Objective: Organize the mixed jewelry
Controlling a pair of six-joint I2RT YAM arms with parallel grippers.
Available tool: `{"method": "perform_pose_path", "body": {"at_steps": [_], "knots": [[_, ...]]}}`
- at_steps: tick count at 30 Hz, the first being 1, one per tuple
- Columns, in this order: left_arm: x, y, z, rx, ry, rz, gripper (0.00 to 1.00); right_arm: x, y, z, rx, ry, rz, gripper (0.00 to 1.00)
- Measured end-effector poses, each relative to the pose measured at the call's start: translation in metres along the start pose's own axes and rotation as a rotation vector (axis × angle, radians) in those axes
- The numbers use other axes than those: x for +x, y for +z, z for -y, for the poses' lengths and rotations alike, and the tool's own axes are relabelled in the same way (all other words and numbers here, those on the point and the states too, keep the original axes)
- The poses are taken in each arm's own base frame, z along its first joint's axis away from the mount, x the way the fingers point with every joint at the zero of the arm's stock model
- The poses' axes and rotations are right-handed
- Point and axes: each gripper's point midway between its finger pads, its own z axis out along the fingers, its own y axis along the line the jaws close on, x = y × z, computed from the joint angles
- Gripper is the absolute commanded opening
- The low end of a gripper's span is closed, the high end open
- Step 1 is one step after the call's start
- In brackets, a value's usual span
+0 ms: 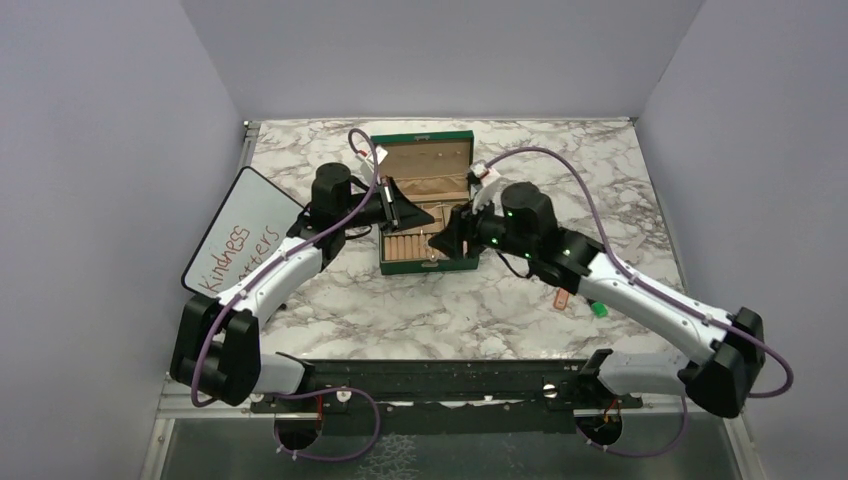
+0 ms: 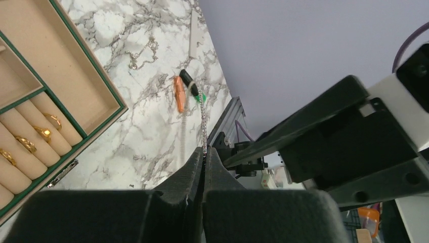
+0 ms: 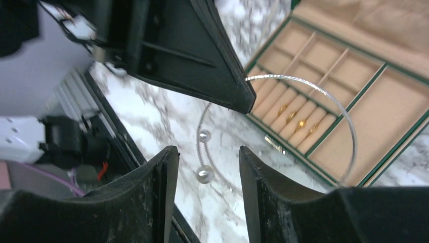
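The green jewelry box (image 1: pixel 420 140) lies open mid-table. My left gripper (image 1: pixel 425 213) hovers over it, shut on a thin wire-like necklace (image 2: pixel 204 126) that runs out past its tips (image 2: pixel 204 150). In the right wrist view the necklace (image 3: pixel 283 76) arcs in a wide silvery loop from the left gripper (image 3: pixel 202 55) and ends in two pearl-like beads (image 3: pixel 204 174). My right gripper (image 3: pixel 208 158) is open, its fingers either side of the lower bead without touching it. Several small gold rings (image 2: pixel 43 132) sit in the box's ring rolls (image 3: pixel 296 119).
An orange marker (image 2: pixel 179 93) and a black-and-green highlighter (image 2: pixel 191 85) lie on the marble right of the box. Another thin chain (image 2: pixel 141 53) lies farther back. A whiteboard reading "Kindness matters" (image 1: pixel 240 240) leans at the left. Grey walls enclose the table.
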Motion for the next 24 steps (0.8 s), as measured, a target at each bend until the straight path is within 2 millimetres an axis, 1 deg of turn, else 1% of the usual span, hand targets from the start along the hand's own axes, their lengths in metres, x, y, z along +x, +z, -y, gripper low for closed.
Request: {"method": "perform_pose_path", "body": {"at_steps": [1, 2, 3, 6, 9, 11, 13, 15, 19, 21, 24], "knots": [[-0.001, 0.0, 0.001, 0.001, 0.006, 0.007, 0.0, -0.008, -0.008, -0.001, 0.005, 0.003, 0.042, 0.53], [-0.003, 0.0, 0.001, 0.002, 0.013, 0.014, 0.0, -0.016, -0.017, -0.002, 0.012, 0.007, 0.089, 0.56], [-0.005, -0.001, 0.003, 0.003, 0.026, 0.026, 0.0, -0.024, -0.027, -0.003, 0.02, 0.014, 0.14, 0.57], [-0.011, -0.004, 0.011, 0.008, 0.064, 0.063, 0.0, -0.041, -0.057, 0.001, 0.059, 0.05, 0.292, 0.62], [-0.018, -0.01, 0.022, 0.017, 0.109, 0.109, 0.0, -0.049, -0.078, 0.013, 0.124, 0.115, 0.406, 0.68], [-0.024, -0.015, 0.032, 0.027, 0.142, 0.146, 0.0, -0.048, -0.082, 0.025, 0.178, 0.178, 0.444, 0.7], [-0.028, -0.019, 0.039, 0.033, 0.165, 0.178, 0.0, -0.043, -0.079, 0.033, 0.213, 0.227, 0.446, 0.7], [-0.031, -0.022, 0.044, 0.036, 0.18, 0.205, 0.0, -0.035, -0.071, 0.039, 0.238, 0.269, 0.428, 0.7], [-0.034, -0.027, 0.048, 0.033, 0.191, 0.242, 0.0, -0.02, -0.044, 0.047, 0.261, 0.33, 0.373, 0.69], [-0.035, -0.028, 0.049, 0.031, 0.192, 0.254, 0.0, -0.013, -0.032, 0.05, 0.267, 0.343, 0.347, 0.66], [-0.037, -0.03, 0.049, 0.027, 0.193, 0.268, 0.0, -0.011, -0.015, 0.053, 0.268, 0.362, 0.332, 0.61]]}}
